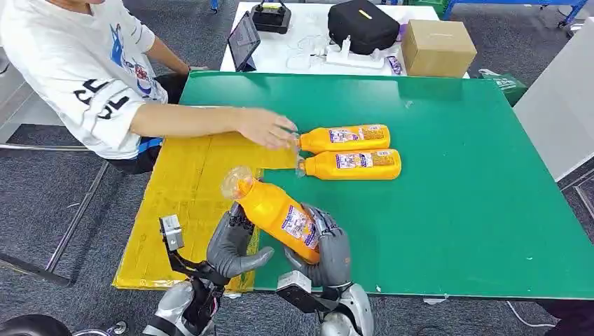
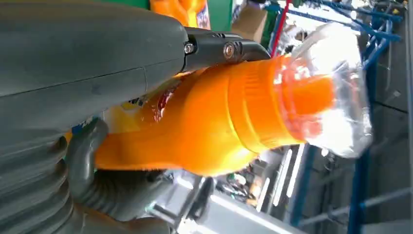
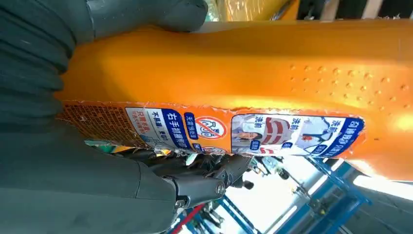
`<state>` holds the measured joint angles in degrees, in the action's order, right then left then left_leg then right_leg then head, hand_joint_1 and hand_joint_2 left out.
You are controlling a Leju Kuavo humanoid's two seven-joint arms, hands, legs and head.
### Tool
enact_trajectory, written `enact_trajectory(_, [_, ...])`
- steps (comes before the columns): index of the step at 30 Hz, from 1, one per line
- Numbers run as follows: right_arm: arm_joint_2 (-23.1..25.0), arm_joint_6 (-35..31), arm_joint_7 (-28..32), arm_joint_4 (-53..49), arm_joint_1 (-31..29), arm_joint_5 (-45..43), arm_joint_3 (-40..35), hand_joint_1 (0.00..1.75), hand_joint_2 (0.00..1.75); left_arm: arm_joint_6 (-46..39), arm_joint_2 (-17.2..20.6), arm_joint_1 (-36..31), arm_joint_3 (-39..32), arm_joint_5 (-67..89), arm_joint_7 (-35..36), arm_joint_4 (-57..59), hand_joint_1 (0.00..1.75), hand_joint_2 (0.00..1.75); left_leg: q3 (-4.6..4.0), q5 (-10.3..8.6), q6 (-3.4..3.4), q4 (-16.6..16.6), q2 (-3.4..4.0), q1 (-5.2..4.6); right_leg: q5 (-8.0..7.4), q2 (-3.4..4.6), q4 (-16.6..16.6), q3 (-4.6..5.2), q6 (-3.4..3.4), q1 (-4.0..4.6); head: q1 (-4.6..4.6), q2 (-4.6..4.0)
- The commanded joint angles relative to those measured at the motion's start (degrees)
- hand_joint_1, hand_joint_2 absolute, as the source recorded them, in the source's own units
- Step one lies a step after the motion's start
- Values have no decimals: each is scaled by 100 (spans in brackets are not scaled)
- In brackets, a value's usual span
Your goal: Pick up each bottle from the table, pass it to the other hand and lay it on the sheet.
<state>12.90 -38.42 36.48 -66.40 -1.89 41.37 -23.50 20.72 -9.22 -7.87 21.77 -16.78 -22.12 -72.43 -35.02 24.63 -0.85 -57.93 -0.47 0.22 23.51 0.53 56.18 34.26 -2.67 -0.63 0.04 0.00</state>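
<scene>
Both hands are gripping one bottle (image 1: 280,213) right now, so I'm reading this as mid-handover. Right hand (image 1: 323,246) is wrapping its fingers around the base end, label side; the right wrist view is showing the thumb (image 3: 146,14) pressing on the orange body (image 3: 243,68) just above the label. Left hand (image 1: 235,241) is closing on the neck end: thumb (image 2: 87,161) curling under, a dark finger (image 2: 219,48) lying over the shoulder just behind the clear cap (image 2: 331,87). The bottle is being held off the table, tilted, cap pointing up and away toward the yellow sheet (image 1: 182,203), probably so the left hand can carry it straight over once the right lets go.

Two more bottles are lying side by side on the green table (image 1: 476,210), caps toward the sheet: the far one (image 1: 347,138) and the near one (image 1: 354,164). A person's hand (image 1: 266,128) is resting at the far bottle's cap.

All three look orange throughout; fill level I can't tell. Nothing is lying on the sheet yet.
</scene>
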Motion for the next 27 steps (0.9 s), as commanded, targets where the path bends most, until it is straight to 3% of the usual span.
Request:
enact_trajectory(1, [81,-33,-81,804,-518,112,-871,175,175,-89,-7,-305,190,-43,91,658,0,175,12,4,2,3,11,2,0,6,-5,-10,5,3,0,0])
enact_trajectory(4, [101,-43,-239,1278,-653,258,-1170,175,175,-30,-85,-280,81,-334,105,474,0,175,9,3,3,3,12,4,-1,5,-6,-5,5,5,-4,0])
enact_trajectory(12, [-64,904,-446,2110,-854,239,-1430,175,175,462,-219,-44,-348,-1525,47,-373,0,175,22,8,3,1,4,8,6,-9,-9,-24,8,10,-2,0])
enact_trajectory(17, [-49,980,-527,2258,-880,305,-1403,175,175,464,-242,2,-433,-1640,130,-600,0,175,12,4,2,0,0,8,7,-18,-7,-9,8,9,-4,0])
enact_trajectory(20, [-13,985,-611,2201,-862,324,-1319,175,175,157,-161,-3,-319,-983,-36,-631,0,175,19,7,3,-1,-16,7,15,-33,-6,-20,9,9,-4,0])
enact_trajectory(22, [17,980,-578,2009,-810,204,-1184,175,175,-363,-15,-41,-52,279,-296,-597,0,175,15,7,3,-2,2,8,11,-19,-6,-10,8,10,-4,0])
enact_trajectory(23, [19,1000,-587,1946,-805,185,-1166,175,175,-434,3,-43,22,487,-295,-547,17,175,8,2,3,0,1,5,7,-19,-5,-1,6,6,-2,0])
enact_trajectory(24, [31,981,-562,1828,-778,130,-1120,175,175,-435,33,-60,128,696,-273,-442,155,175,4,0,2,1,3,4,5,-14,-5,4,5,5,0,0])
enact_trajectory(26, [40,1013,-561,1792,-783,106,-1110,175,175,-435,30,-49,160,753,-295,-395,155,175,8,3,2,2,-1,0,7,-13,-4,-2,6,2,0,0])
enact_trajectory(27, [43,1034,-571,1709,-772,73,-1090,175,175,-457,82,-84,278,987,-328,-292,175,175,15,8,3,0,-6,3,12,-18,-4,-14,8,5,2,0])
